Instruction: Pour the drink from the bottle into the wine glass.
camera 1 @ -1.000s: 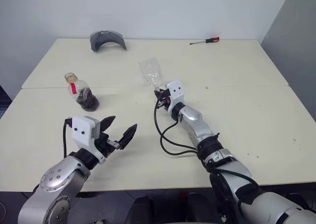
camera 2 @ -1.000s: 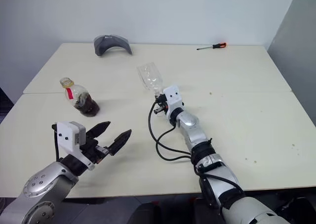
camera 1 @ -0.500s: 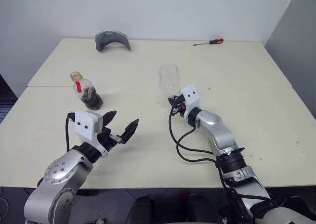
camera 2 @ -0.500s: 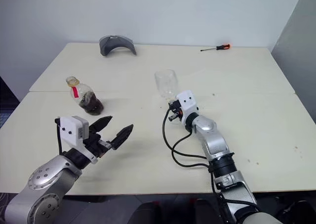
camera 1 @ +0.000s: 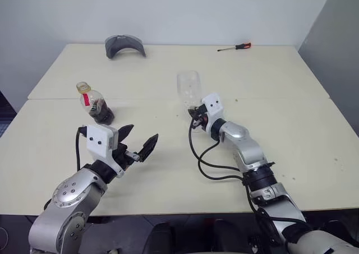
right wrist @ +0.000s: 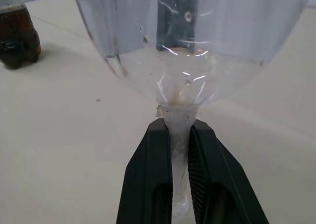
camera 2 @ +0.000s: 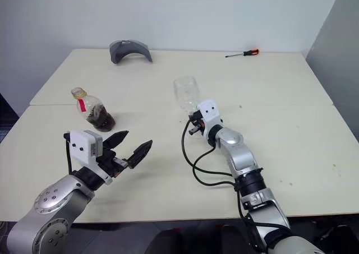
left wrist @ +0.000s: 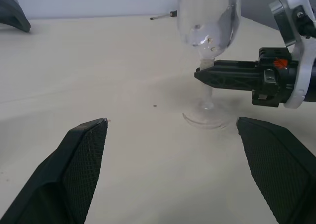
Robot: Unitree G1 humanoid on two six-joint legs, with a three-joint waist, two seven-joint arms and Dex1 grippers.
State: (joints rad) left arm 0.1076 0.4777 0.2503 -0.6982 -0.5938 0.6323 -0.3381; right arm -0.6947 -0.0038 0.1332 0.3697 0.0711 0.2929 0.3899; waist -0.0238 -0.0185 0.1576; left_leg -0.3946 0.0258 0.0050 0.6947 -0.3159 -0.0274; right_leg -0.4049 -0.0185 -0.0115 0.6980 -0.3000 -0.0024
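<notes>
Left gripper (camera 1: 139, 146) jaws wide, empty, pointing 2 o'clock. Right gripper (right wrist: 178, 150) reaches to 11 o'clock, clamped on wine glass (camera 1: 189, 89) stem.

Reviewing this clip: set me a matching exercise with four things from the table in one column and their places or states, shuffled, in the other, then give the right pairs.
Things:
1. wine glass
2. bottle
3. screwdriver
4. left claw

Places or states:
A. lying at the table's far edge, toward the right
B. open, holding nothing
C. upright, its stem clamped in the right claw
D. standing untouched on the table's left part, dark drink inside

Pairs: 1-C, 2-D, 3-A, 4-B
</notes>
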